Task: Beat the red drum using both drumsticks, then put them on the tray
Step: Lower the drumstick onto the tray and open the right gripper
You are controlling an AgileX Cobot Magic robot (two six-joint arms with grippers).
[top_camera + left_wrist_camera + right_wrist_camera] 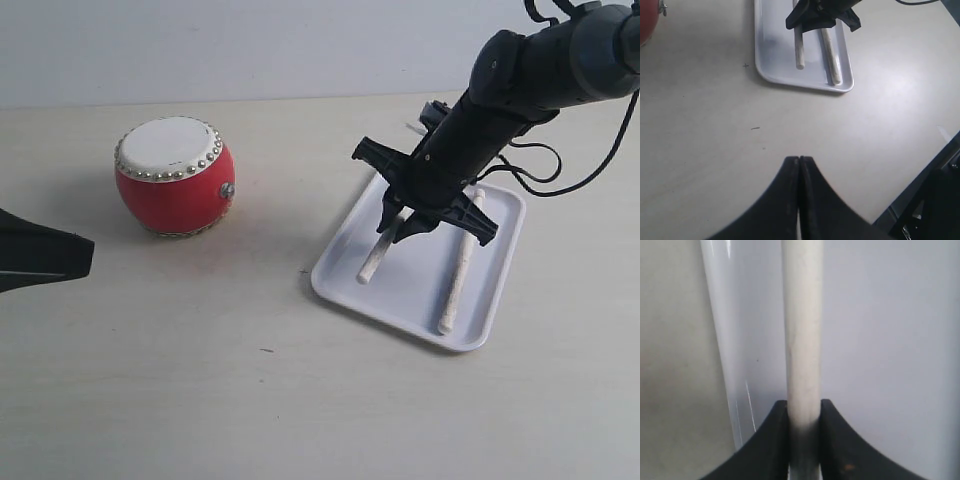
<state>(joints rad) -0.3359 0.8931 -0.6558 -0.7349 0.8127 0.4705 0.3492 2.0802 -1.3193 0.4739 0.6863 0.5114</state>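
Observation:
The red drum stands upright on the table at the back left, and its edge shows in the left wrist view. The white tray lies to its right. One drumstick rests flat along the tray's right side. My right gripper is over the tray, shut on the other drumstick, whose far end slants down to the tray floor. In the right wrist view both fingers press that stick. My left gripper is shut and empty, at the left edge.
The pale wooden tabletop spreads around the drum and tray. A black cable loops from the right arm behind the tray. The table's edge and dark hardware appear beside the left gripper.

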